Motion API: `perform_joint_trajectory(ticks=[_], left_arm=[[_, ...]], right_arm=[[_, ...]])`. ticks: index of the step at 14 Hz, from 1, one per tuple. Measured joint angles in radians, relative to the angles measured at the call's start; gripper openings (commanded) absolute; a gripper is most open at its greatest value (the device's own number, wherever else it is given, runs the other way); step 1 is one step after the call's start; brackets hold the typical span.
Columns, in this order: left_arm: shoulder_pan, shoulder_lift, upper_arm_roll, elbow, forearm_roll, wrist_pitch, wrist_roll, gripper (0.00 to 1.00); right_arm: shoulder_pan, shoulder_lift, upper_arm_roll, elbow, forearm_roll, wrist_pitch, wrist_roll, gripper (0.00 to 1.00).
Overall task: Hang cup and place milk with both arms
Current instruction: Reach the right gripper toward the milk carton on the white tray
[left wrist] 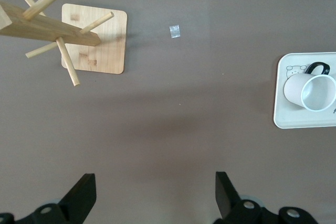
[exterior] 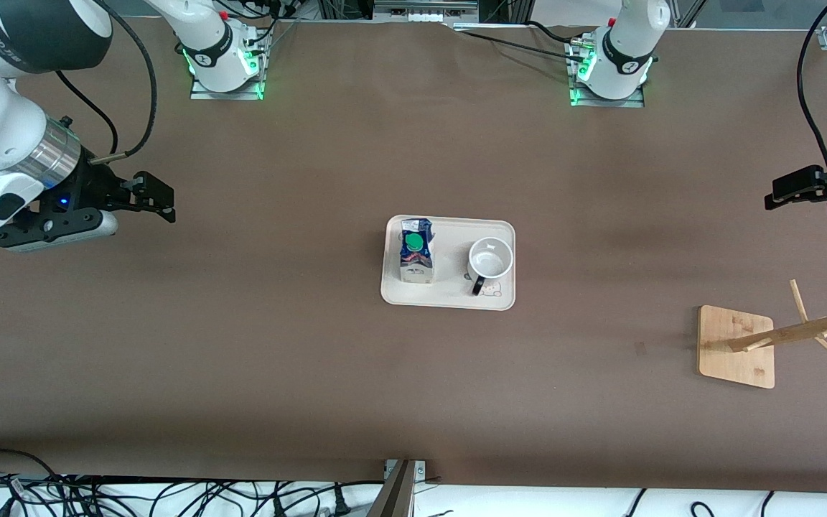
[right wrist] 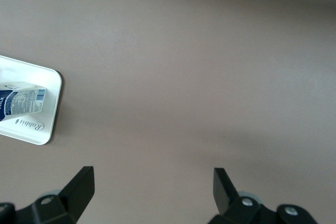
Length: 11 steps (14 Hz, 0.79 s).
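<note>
The white cup (exterior: 490, 258) with its black handle stands upright in a white tray (exterior: 449, 293) at the table's middle. The blue-and-white milk carton (exterior: 416, 251) with a green cap stands beside it in the tray, toward the right arm's end. My right gripper (exterior: 161, 198) is open and empty, up over bare table at the right arm's end. My left gripper (exterior: 777, 194) is open and empty, up over the left arm's end. The left wrist view shows its gripper (left wrist: 156, 188), the cup (left wrist: 313, 91) and tray (left wrist: 286, 109). The right wrist view shows its gripper (right wrist: 155, 187), the milk (right wrist: 22, 100) and tray (right wrist: 38, 130).
A wooden cup rack (exterior: 787, 334) with slanted pegs on a square base (exterior: 735, 359) stands at the left arm's end, nearer the front camera than the tray. It also shows in the left wrist view (left wrist: 50, 24), with a small scrap of tape (left wrist: 175, 31) on the table.
</note>
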Motion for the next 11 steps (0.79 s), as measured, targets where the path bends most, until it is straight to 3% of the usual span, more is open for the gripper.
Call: perform_joint_trajectory(ticks=[11], left_arm=[[-0.002,0.002,-0.001,0.000,0.000,0.000,0.000,1.00]], right_arm=[[-0.001,0.009,0.002,-0.007,0.000,0.005,-0.001,1.00]])
